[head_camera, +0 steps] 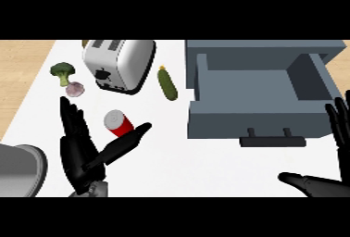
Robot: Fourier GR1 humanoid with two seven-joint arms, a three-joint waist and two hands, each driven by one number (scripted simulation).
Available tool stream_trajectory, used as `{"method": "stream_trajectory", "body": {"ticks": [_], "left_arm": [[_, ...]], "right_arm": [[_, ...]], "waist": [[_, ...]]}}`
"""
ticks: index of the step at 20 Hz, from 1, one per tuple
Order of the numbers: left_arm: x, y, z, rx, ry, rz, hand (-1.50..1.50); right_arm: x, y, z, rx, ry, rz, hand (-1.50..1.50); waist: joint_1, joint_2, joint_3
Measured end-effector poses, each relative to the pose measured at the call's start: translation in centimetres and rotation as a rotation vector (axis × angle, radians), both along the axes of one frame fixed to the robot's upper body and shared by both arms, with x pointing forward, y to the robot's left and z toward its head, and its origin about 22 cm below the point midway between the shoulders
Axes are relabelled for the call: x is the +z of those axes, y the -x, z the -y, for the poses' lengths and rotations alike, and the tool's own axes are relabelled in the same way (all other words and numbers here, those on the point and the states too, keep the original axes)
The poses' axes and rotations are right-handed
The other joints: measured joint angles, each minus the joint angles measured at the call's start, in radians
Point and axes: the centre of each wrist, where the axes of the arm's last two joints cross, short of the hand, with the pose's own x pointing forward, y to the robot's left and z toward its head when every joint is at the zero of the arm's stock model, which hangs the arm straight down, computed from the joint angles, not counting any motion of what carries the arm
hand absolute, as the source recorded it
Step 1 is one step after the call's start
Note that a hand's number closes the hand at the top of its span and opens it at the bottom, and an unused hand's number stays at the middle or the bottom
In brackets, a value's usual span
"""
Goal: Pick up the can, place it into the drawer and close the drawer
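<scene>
In the head view, the red can stands on the white counter, left of the open drawer and well apart from it. The left hand is spread around it. The fingers are straight on the can's left and the thumb reaches under its right side, so the can sits in the gap but is not yet clasped. Whether the thumb tip already touches the can cannot be told. The right hand shows at the right edge, released and resting with its fingers up.

The step in hand appears to be the grasp. To do it well, the left hand should probably move a little further forward so the can's body lies against the palm. Fingers and thumb can then close on opposite sides at mid-height, keeping the can upright. The lift should likely clear the drawer's front wall and its handle before the can goes down inside.

Counted:
- one can
- one drawer
- one toaster
- one broccoli floret
- one purplish bulb
- one green zucchini
- one grey metal pan, cut off at the lower left
- two hands
</scene>
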Motion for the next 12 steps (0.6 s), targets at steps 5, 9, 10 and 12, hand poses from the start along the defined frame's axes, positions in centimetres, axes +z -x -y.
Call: {"method": "stream_trajectory", "body": {"ticks": [5,9,10,12], "left_arm": [[-2.8,-0.5,0.5,0.002,0.0,-0.04,-1.5],[-5.3,-0.8,1.1,0.021,-0.007,-0.064,-1.5],[-5.8,-0.9,1.2,0.029,-0.006,-0.067,-1.5],[-6.9,-0.8,0.6,0.049,0.003,-0.075,-1.5]], "right_arm": [[0.2,0.6,0.6,0.0,0.007,0.007,-1.5],[0.1,1.3,0.6,-0.006,0.009,0.011,-1.5],[0.4,1.5,0.9,-0.007,0.013,0.009,-1.5],[0.8,1.8,0.9,-0.012,0.012,0.015,-1.5]], "waist": [[0.0,0.0,0.0],[-0.002,0.0,-0.001],[-0.003,0.0,0.0],[-0.002,0.0,0.0]]}}
